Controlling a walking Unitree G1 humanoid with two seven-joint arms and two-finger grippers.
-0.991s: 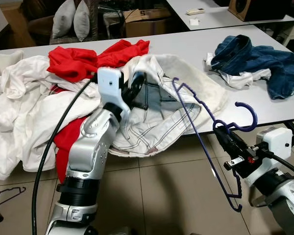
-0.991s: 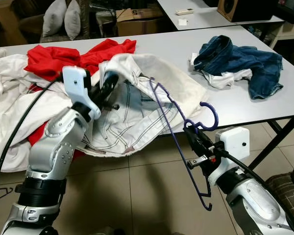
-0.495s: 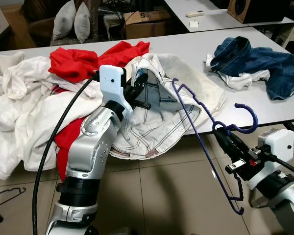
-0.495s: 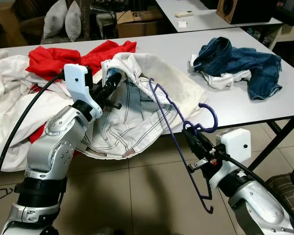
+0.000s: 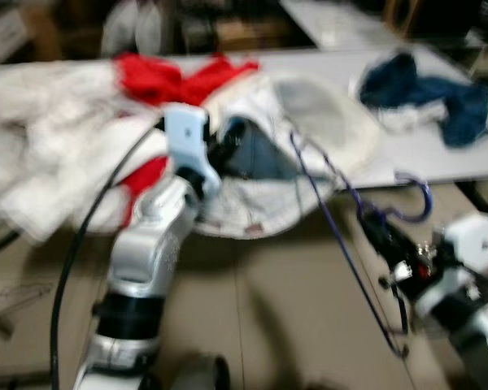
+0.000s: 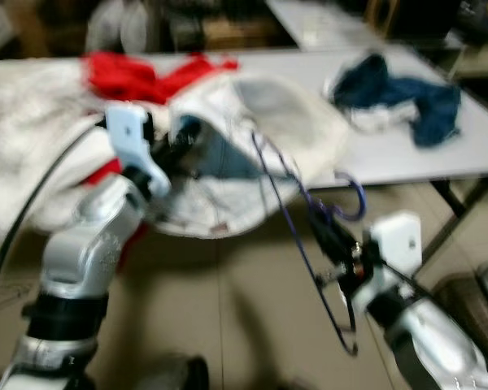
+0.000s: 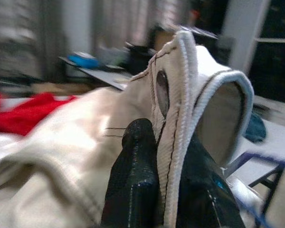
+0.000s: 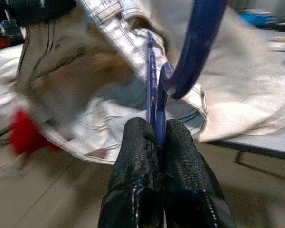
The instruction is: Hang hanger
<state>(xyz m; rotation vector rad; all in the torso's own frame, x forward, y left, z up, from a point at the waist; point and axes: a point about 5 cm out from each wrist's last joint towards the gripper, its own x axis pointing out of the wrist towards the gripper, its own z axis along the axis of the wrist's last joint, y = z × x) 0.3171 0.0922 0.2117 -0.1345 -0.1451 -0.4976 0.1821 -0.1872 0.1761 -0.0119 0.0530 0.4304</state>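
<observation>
One blue hanger (image 5: 351,231), thin wire with a thicker hook, is held off the near edge of the table (image 5: 472,158), above the floor. Its hook curls up just beside the right gripper (image 8: 156,142), whose two black fingers are pressed together on the neck below the hook. One shoulder of the hanger reaches up toward the white trousers (image 5: 309,114); the other end hangs down toward the floor.

Left gripper (image 7: 173,156) is clamped on the stitched waistband of the white trousers, one finger on each side of the fabric, holding the waist opening up at the near edge of the table.

Judged step: backing away from the table with the trousers and hanger, not yet the hanging itself. Hanger arm looks to sit at the opening; head views are blurred, so depth of entry cannot be told. Next move likely calls for the waistband kept taut and open while the right arm feeds the hanger in.

Around: red cloth (image 5: 159,77) and white laundry (image 5: 41,154) toward the far left corner, blue denim (image 5: 427,101) toward the right edge.
</observation>
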